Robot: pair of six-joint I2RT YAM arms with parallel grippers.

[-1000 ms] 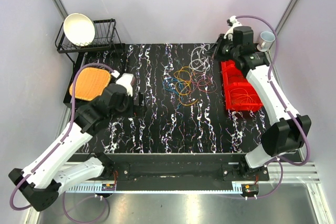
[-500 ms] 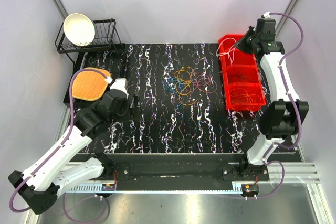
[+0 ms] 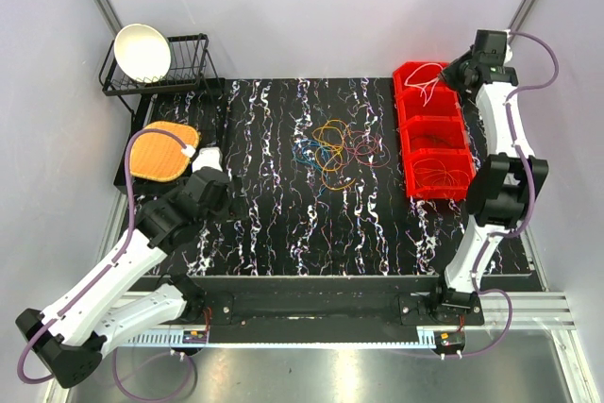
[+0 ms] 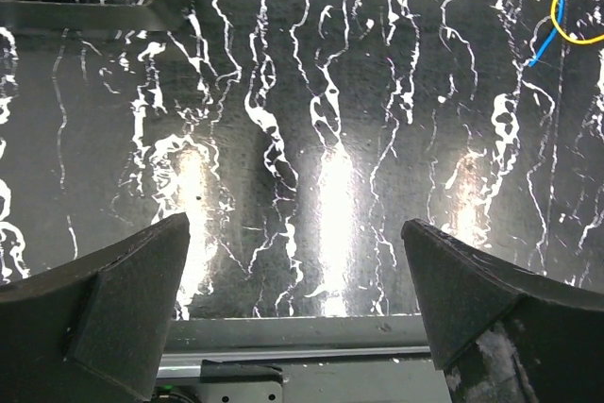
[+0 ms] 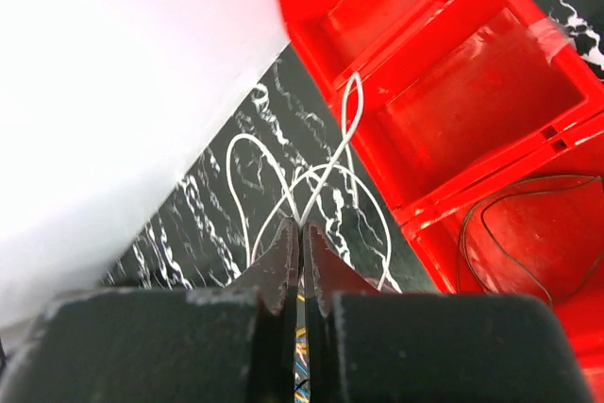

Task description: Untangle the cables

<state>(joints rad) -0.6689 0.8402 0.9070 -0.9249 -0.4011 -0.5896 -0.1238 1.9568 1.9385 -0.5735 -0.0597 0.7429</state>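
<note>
Right fingers pinched on a white cable by the red bin; left fingers wide, empty

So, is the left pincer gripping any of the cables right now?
No, the left pincer stands wide open above the table with nothing between its fingers; the nearest cables lie in that view's top right corner.

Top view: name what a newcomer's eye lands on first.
The red bin at the far right stands out against the black mat. A tangle of coloured cables lies at the mat's centre. The right gripper, jaws shut, holds a white cable at the bin's far end.
</note>
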